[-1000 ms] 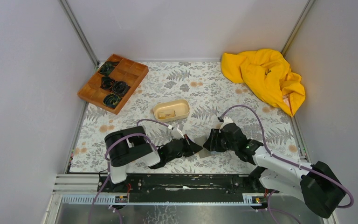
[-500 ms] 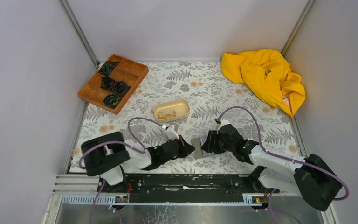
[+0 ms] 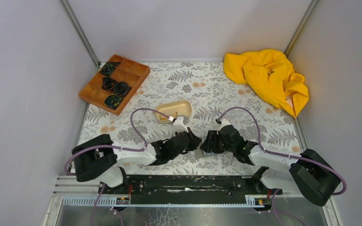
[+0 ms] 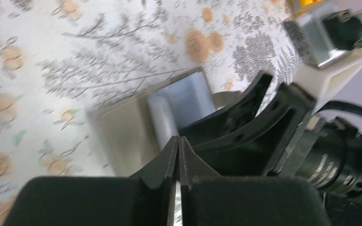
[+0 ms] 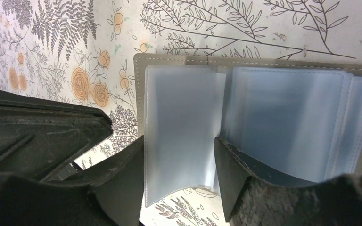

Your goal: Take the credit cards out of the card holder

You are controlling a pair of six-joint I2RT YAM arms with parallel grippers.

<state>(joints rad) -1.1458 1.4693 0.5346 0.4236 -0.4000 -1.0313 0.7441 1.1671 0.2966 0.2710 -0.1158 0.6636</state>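
On the floral surface the two arms meet near its front edge, and the holder lies open flat between them, its pale sleeves fanned. The right claw stands wide astride one sleeve. The left claw is pinched together just beside the holder's edge, gripping nothing I can make out. No card shows clearly. Risk: closing on slick plastic alone drags the unpinned holder, or the claws collide, being so near
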